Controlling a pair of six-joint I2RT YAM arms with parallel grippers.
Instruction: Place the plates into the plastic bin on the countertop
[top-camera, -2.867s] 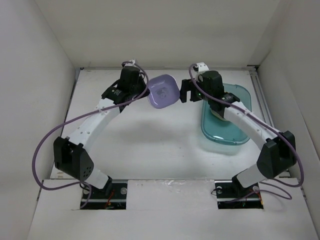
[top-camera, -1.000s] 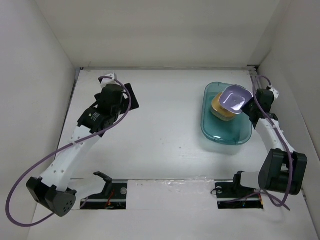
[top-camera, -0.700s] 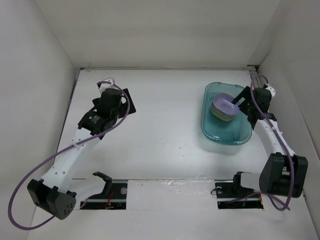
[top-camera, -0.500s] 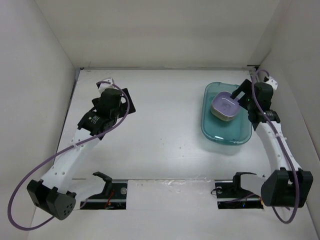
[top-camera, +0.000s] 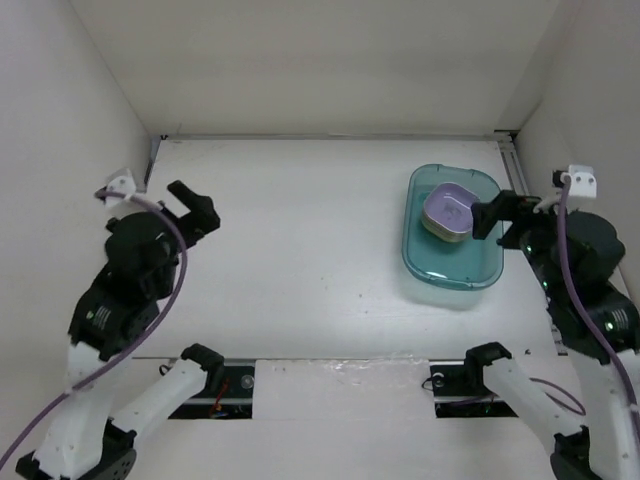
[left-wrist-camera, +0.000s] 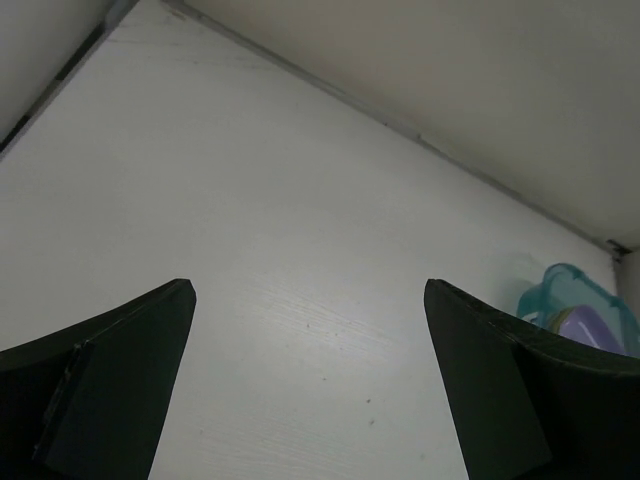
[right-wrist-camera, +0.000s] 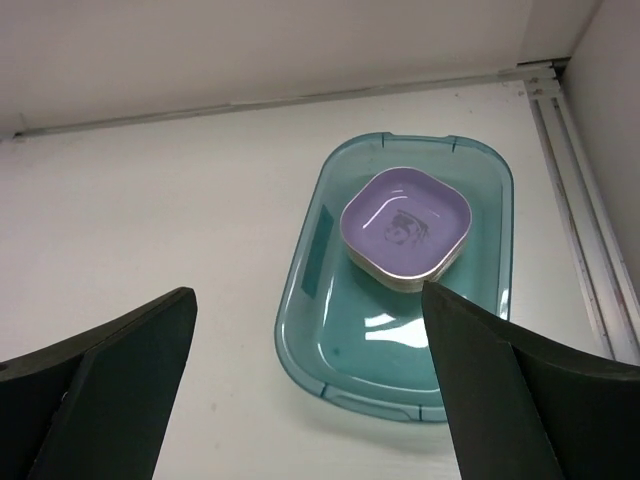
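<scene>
Drawing both empty grippers back from bin (right-wrist-camera: 385, 345)

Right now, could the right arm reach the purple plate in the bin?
Probably yes: the right gripper hangs open near the bin, and the plate lies uncovered inside, with nothing between them.

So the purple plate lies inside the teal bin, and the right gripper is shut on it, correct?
Not quite. The purple plate does lie inside the teal bin, but the right gripper is open and apart from it, as the right wrist view shows.
</scene>
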